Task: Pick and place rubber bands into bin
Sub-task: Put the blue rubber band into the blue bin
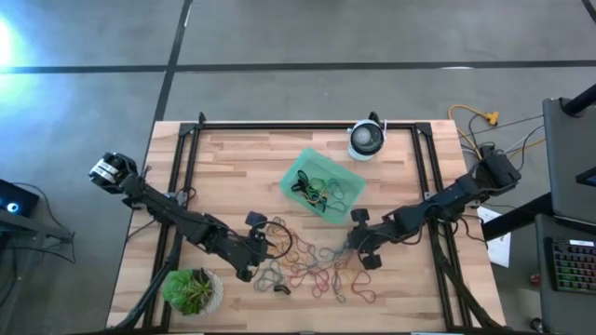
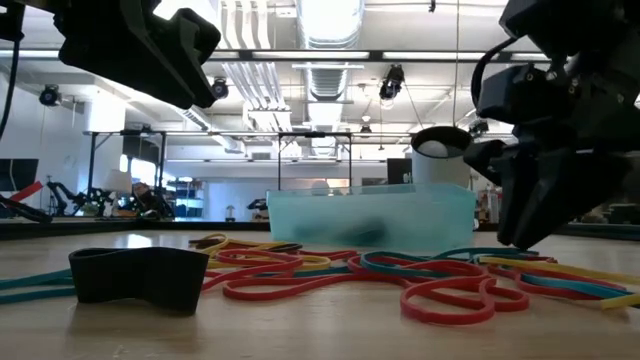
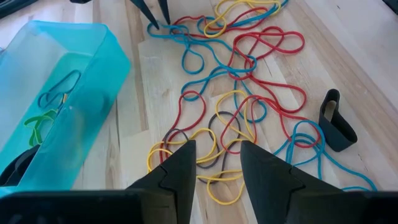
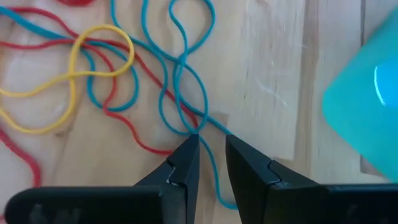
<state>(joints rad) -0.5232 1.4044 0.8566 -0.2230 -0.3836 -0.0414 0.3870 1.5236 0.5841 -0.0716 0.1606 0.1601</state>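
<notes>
Right gripper [image 4: 211,146]: low over the table [image 1: 233,158], at the edge of the band pile nearest the bin; fingers stand slightly apart with a blue band passing between the tips; whether the tips pinch it cannot be told.
Blue band [image 4: 180,81]: a twisted loop lying on the wood, running out from the right fingertips among red and yellow loops.
Left gripper [image 3: 216,163]: above the opposite side of the pile; fingers apart, holding nothing, with yellow, red and dark loops below the gap.
Rubber bands [image 1: 312,265]: a loose tangle of red, yellow, blue and dark loops spread on the table between the two grippers, on the near side of the bin; in the low view they lie flat in front of it.
Wide black band [image 3: 336,118]: apart from the tangle, standing on its edge.
Bin [image 1: 323,183]: translucent mint-green tray, set at an angle near the table's middle, just beside the pile; several green and dark bands already lie inside.
Round white-and-black device [image 1: 366,140]: at the table's far edge, beyond the bin.
Potted plant [image 1: 193,289]: at the near left corner, beside the left arm.
</notes>
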